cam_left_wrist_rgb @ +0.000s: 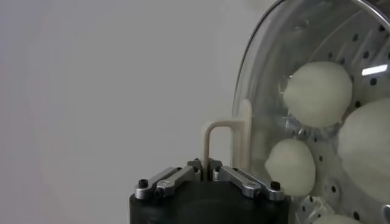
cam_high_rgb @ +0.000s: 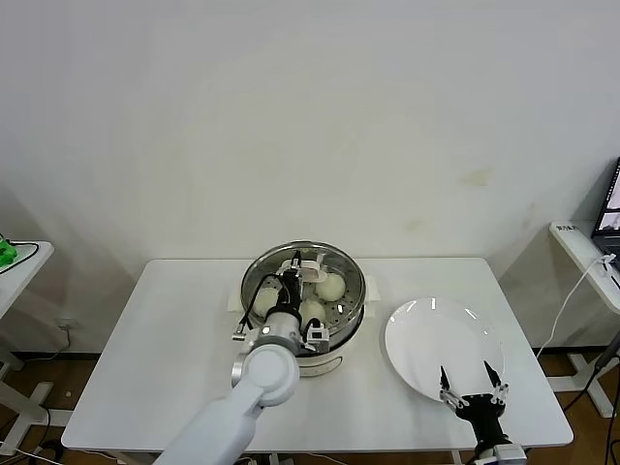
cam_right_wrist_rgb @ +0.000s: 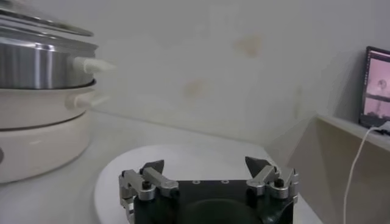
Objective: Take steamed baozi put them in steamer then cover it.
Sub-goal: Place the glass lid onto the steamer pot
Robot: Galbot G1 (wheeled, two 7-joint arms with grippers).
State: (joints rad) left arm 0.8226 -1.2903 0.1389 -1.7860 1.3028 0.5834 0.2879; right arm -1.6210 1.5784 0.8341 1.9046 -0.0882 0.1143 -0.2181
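Left gripper is clamped tight on the glass lid's handle, lid over the steamer mid-table, baozi inside. Right gripper gapes empty over the plate, near the table's front-right corner.

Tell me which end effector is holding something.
The left end effector, over the steamer, shut on the lid handle. The right end effector hangs open above the plate.
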